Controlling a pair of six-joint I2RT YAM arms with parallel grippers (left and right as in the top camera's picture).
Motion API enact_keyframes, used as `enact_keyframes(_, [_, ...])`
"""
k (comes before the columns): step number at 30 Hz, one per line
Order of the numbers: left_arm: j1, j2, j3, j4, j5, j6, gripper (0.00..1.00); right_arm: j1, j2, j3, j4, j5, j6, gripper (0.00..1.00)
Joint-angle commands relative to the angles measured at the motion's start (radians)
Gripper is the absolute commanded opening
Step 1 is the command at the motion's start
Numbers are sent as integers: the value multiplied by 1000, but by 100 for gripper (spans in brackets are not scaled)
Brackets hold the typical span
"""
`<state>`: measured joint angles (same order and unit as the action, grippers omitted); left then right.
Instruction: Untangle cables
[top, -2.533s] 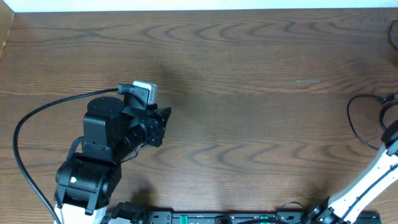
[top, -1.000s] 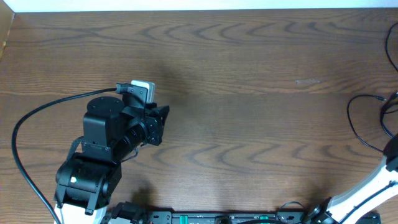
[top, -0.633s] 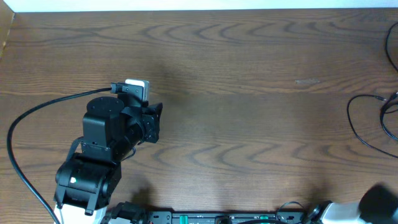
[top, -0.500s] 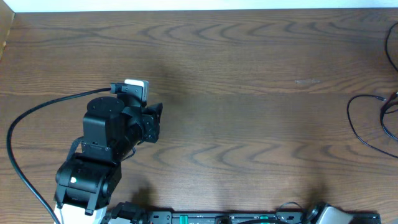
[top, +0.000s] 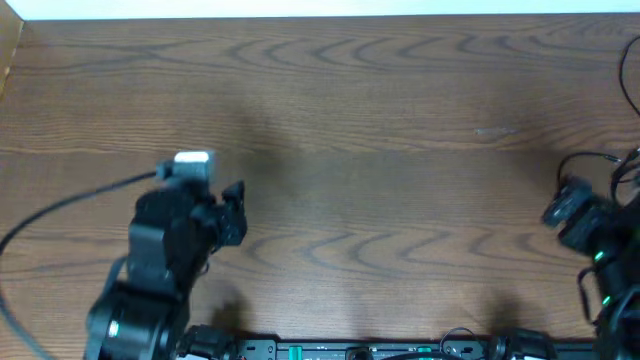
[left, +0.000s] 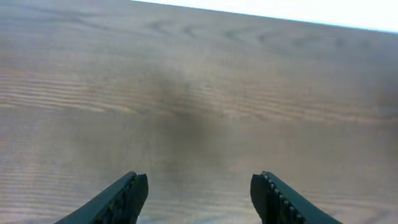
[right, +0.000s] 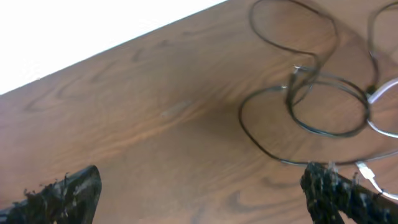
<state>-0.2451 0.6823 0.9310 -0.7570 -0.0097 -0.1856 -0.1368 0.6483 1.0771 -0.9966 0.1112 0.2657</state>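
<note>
The cables (right: 323, 106) lie on the wooden table (top: 380, 120) at its right edge: thin black loops crossing each other, with a white/grey cord (right: 382, 93) over their right side. In the overhead view only their black loops (top: 585, 157) show at the frame's edge. My right gripper (right: 199, 180) is open wide over bare wood just left of them, its right fingertip (right: 314, 180) close to one black strand and a small white plug (right: 368, 171). In the overhead view the right gripper (top: 562, 205) is beside the loops. My left gripper (left: 199, 182) is open and empty, far away at the lower left (top: 237, 205).
A thick black robot wire (top: 70, 195) arcs off the left arm toward the left edge. The table's far edge (left: 261, 14) meets a white surface. A black rail (top: 340, 350) runs along the near edge.
The left arm has drawn back toward the lower left and its jaws have widened. The right arm swung out of the overhead view, then came back in beside the cables.
</note>
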Motion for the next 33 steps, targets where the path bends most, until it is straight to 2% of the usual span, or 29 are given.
enact_keyframes(1, [-3, -119, -58, -7, -61, -60, 60, 37, -108, -105, 19, -13, -37, 99])
enact_keyframes(8, [-3, -304, -141, -93, -89, -66, 61, 68, -299, -204, 36, -106, -58, 99])
enact_keyframes(11, [-3, -339, -145, -119, -89, -83, 61, 68, -324, -205, 39, -213, -129, 99])
enact_keyframes(16, [-3, -360, -145, -128, -87, -88, 61, 68, -320, -232, 37, -323, -166, 99])
enact_keyframes(26, [-3, -360, -145, -151, -58, -97, 61, 68, -298, -292, -6, -338, -121, 99])
enact_keyframes(33, [-3, -369, -176, -141, -60, -127, 60, 66, -379, -304, 14, -274, -95, 99])
